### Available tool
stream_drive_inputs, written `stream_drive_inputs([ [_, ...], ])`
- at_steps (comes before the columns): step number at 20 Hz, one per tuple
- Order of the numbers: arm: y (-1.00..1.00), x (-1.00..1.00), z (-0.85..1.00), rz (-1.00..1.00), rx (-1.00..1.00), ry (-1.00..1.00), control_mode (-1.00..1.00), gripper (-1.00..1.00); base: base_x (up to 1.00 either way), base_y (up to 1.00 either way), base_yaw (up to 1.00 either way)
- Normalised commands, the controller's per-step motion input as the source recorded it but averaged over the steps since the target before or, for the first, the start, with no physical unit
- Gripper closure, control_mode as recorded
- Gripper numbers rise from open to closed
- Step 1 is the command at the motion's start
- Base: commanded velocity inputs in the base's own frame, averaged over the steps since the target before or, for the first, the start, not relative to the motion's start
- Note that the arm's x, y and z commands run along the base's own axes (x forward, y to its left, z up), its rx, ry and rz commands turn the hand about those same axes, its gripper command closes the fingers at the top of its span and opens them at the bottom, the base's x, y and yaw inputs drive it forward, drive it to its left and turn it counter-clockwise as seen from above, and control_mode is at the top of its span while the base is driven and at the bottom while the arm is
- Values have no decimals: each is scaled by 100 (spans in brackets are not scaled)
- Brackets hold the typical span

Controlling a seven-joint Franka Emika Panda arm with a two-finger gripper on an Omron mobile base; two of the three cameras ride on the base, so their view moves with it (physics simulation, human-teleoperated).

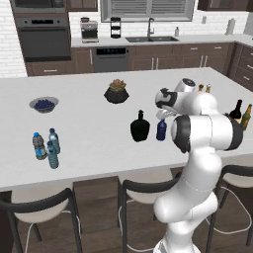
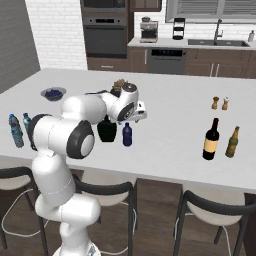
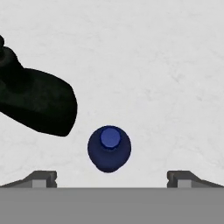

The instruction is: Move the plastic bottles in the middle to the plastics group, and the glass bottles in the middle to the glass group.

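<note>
Hovering above navy bottle (image 3: 109,148), claw (image 3: 111,179) spread wide — nothing held, squat black bottle (image 3: 37,103) beside, bowl (image 1: 44,104) holding dark berries.

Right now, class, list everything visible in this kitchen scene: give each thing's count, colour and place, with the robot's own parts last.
navy bottle: one, dark blue, island middle, below the gripper
black bottle: one, squat, left of the navy bottle
water bottles: three, clear with blue labels, island left
wine bottle: one, dark, island right
green bottle: one, olive, beside the wine bottle
shakers: two, behind them
bowl: one, grey, holding blue fruit
plant: one, black pot
stools: dark frames, along the island front
gripper: one, open, above the navy bottle
</note>
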Motion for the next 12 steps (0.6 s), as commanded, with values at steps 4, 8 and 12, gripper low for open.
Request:
stream_drive_inputs([
  [4, 0, 14, -22, 7, 0, 0, -100, -100, 0, 0, 0],
  [8, 0, 8, -25, 9, 0, 0, -100, -100, 0, 0, 0],
  [12, 0, 5, -23, 12, 0, 0, -100, -100, 0, 0, 0],
])
